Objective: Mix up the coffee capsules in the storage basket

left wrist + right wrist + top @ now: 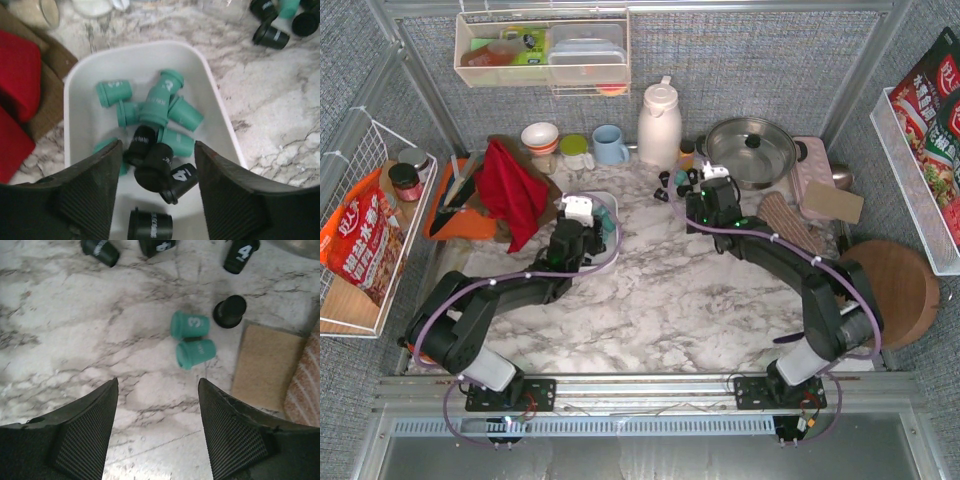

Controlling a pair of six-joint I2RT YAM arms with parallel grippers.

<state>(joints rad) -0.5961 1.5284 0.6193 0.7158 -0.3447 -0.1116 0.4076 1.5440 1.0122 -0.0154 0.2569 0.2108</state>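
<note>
The storage basket [220,115] lies directly under the left gripper [157,150]. The gripper's jaws stand spread wide with nothing clamped between them. The pile of capsules lies across the basket's middle and into its far half, below and between the two fingers. The right gripper [157,385] hangs to the right of the basket, likewise released and empty. It is above bare stone, with two loose teal capsules [190,325] just ahead of its fingertips.

The basket's left wall runs just beside a brown board [50,90] that carries a red cloth [17,85]. Right of the basket the marble tabletop [280,115] is open as far as a scatter of loose black capsules [272,35] off the basket's far right corner. Inside the basket, the far end and a strip along the left wall show bare floor.

The basket is white and shallow, with smooth solid walls and rounded corners. About six teal capsules [160,102] lie in it on their sides, one propped across the others. Four black capsules [155,165] lie nearer the gripper, one marked with a white 4. Right of the basket, the two loose teal ones lie side by side, one marked 3, with a black one close beside them.
</note>
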